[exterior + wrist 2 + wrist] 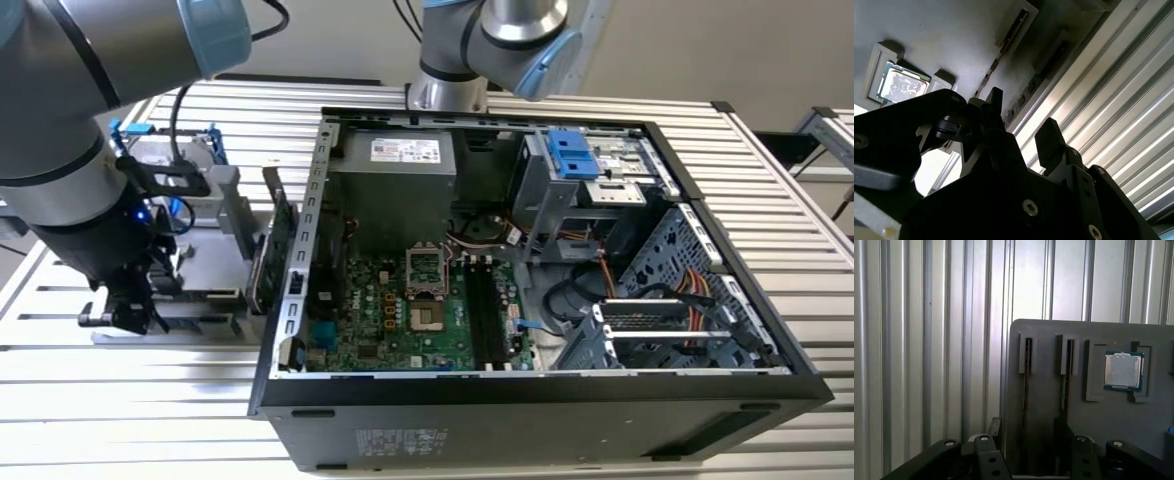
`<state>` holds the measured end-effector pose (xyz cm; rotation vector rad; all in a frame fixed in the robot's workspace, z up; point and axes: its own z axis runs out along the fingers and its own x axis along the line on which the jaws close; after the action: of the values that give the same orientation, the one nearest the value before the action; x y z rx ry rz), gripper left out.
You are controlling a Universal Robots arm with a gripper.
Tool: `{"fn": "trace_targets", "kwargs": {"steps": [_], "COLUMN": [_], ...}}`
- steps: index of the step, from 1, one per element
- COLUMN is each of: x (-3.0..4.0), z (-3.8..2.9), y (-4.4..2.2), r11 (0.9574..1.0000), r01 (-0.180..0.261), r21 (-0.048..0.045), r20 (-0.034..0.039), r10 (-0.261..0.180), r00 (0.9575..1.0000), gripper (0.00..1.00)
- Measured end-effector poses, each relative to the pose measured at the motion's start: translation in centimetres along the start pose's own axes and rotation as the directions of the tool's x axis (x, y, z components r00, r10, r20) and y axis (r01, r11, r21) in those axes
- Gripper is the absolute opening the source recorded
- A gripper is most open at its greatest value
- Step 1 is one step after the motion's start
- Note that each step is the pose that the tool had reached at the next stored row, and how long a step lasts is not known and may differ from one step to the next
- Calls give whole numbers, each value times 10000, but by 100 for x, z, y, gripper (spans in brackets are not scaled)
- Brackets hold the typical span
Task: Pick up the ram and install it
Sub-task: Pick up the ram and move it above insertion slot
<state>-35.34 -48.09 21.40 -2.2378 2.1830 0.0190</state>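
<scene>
Arm: There was my arm [60,170], big and gray at the exterior view's left, reaching down toward the ribbed table [787,170].
Gripper: My gripper [127,315] hung low over the near end of the gray tray [214,285], at about nine o'clock from the computer case [534,420].
Fingers: Wide apart. In both wrist views my fingers [1051,140] [995,424] stood spread with a clear gap between them, clamped on nothing.
Ram: The ram [1025,390] sat on edge in a narrow slot of that tray, a thin dark strip. Its line ran into the gap between my fingers. In the second wrist view the ram [996,60] ended close by one fingertip; whether it touched, I could not tell.
Second slot: Just beside it lay a second slot [1066,370], also with a dark strip in it.
Processor chip: Past that slot, a square silver processor chip [1123,371] [901,85] lay flat in its own pocket.
Drive: At twelve o'clock from my gripper, a drive [187,150] with blue trim stood on the tray.
Card: A dark card [276,240] stood on edge just beside the case wall.
Case: Open on its side, with the green motherboard [400,310] showing.
Memory slots: Long black memory slots [487,315] lay at four o'clock from the socket [427,270].
Blue bracket: A blue bracket [571,155] sat at one o'clock inside the case.
</scene>
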Motion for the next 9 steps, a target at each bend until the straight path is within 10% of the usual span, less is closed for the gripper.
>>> {"fn": "trace_targets", "kwargs": {"steps": [9], "x": [1], "z": [68], "y": [21], "r11": [10000], "r01": [47], "r21": [38], "r20": [0], "r10": [-47], "r00": [10000], "gripper": [100]}}
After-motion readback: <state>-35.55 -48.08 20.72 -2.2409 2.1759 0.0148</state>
